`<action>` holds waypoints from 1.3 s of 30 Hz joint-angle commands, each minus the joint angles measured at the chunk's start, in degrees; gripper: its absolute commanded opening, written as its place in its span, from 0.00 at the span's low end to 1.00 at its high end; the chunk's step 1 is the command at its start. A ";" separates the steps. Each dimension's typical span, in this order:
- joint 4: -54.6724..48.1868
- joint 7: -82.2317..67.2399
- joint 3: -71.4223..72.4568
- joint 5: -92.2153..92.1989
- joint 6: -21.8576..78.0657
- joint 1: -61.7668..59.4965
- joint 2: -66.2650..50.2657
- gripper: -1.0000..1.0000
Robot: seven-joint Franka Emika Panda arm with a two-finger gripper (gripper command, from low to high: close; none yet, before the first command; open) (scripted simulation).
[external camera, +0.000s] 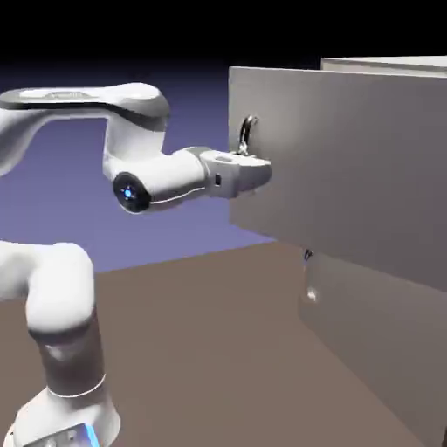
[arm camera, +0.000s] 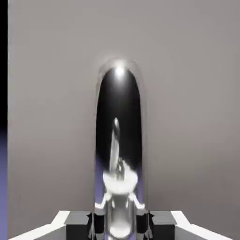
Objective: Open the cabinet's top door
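Clearly, in the exterior view, the top door stands at the right, a flat, plain grey panel swung out from the cabinet, its curved, shiny silver handle near the left edge. In the hand view, the gripper has its fingers clamped on the handle, one to either side.

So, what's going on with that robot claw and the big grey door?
Gripper shut on the curved bar handle. Top door standing open. Nothing visible blocking it.
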State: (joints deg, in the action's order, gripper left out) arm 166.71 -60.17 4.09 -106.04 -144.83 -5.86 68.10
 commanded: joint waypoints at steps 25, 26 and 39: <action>-6.63 12.95 -47.14 56.38 43.62 -7.05 4.83 0.00; -8.31 12.84 -49.22 58.09 45.71 -6.19 3.91 0.00; -34.90 13.06 -71.73 72.96 69.75 14.59 -3.96 0.00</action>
State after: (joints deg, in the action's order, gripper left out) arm 131.81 -47.11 -67.64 -33.08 -75.02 8.73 64.14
